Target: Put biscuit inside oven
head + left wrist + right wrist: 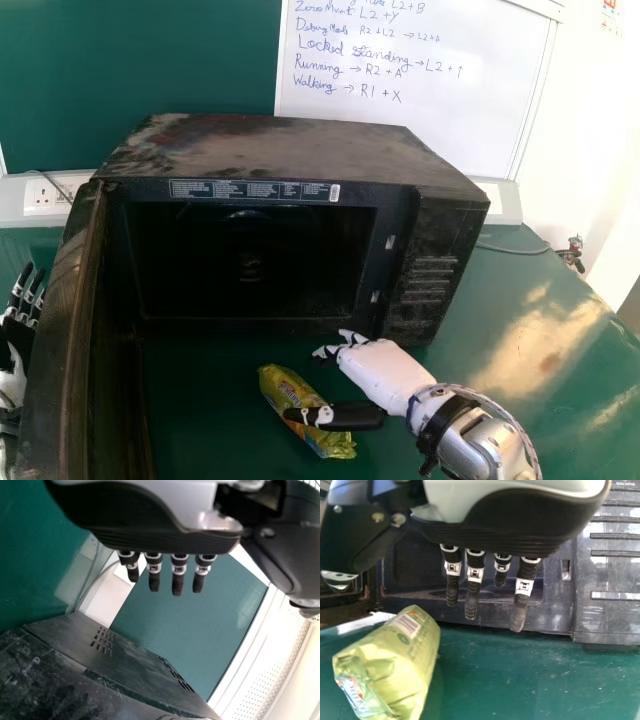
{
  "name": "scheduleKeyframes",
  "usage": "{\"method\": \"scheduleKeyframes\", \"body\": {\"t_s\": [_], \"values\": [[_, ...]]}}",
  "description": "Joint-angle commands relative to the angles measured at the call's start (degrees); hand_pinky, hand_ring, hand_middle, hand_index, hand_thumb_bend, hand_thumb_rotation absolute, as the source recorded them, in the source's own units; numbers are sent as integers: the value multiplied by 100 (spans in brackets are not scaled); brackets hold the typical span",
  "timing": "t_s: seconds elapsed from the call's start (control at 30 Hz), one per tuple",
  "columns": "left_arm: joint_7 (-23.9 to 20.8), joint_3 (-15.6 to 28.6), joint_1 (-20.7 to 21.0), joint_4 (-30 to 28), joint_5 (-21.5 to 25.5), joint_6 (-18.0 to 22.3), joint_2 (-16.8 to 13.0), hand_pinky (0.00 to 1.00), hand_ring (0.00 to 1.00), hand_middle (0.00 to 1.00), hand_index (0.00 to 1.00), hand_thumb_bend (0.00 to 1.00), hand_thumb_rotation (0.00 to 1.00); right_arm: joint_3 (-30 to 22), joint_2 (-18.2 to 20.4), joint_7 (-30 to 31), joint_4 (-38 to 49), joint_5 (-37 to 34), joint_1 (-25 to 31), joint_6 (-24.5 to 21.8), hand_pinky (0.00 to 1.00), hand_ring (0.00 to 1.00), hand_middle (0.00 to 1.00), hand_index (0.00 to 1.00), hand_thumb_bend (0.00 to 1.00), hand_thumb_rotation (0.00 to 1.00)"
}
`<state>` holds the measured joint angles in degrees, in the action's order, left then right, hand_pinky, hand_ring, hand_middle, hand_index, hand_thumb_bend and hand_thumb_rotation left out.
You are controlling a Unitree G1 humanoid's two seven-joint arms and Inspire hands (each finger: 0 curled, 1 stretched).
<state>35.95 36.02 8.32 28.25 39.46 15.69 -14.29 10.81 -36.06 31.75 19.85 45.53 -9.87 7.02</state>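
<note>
One broad, glossy green table (540,330) carries a large black metal microwave oven (290,150), its tall dark door (65,340) swung open on the left. The white-and-black left hand (12,385) is outside that door, fingers straight. The white-and-black right hand (385,375) is before the oven, fingers straight and a little apart, clamped on nothing, the black thumb (345,415) passing over the yellow-green plastic biscuit packet (285,388). The packet lies aslant on the table in front of the oven; whether the thumb touches it, I cannot tell.

The step in hand looks to be getting a grip. Best to bring the right hand lower and leftward until the packet sits well between thumb and fingers, then close evenly around its middle. The wrapper is likely to crinkle and slide, so firm but gentle pressure should spare the biscuits. Lift before going forward, and turn it in line with the opening.

For room, the door wants a wide berth: a knock could swing it into the path. The dark cavity (250,270) looks roomy enough for the packet, best entered near its centre, knuckles off the control-panel side. The low front sill (250,328) is the edge most likely to catch a drooping end, so carry the packet over it before lowering.
</note>
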Motion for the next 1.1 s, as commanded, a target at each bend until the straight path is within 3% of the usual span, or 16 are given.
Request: {"method": "scheduleKeyframes", "body": {"t_s": [0.0, 0.37, 0.5, 0.97, 1.07], "values": [[23, 12, -150, 193, 51, -10, 178, 59, 68, 79, 90, 11, 0, 44, -47, 95, 125, 62, -74, -61, 55, 69, 76, 83, 100, 79], [27, -3, -152, 186, 21, 43, 191, 53, 66, 78, 90, 12, 0, 166, -129, 763, 412, 382, -156, -330, 57, 72, 78, 84, 100, 62], [1, -12, -162, 159, 12, 17, 192, 60, 68, 79, 91, 12, 0, 201, -150, 916, 476, 505, -184, -340, 55, 72, 78, 84, 100, 59], [-2, -12, -156, 158, 7, 54, 205, 53, 66, 78, 90, 12, 0, 253, -40, 969, 543, 707, -140, -424, 55, 74, 81, 86, 100, 49], [7, -10, -171, 138, 30, 10, 202, 60, 68, 79, 90, 11, 0, 264, -33, 948, 557, 736, -119, -440, 54, 74, 80, 86, 100, 47]]}}
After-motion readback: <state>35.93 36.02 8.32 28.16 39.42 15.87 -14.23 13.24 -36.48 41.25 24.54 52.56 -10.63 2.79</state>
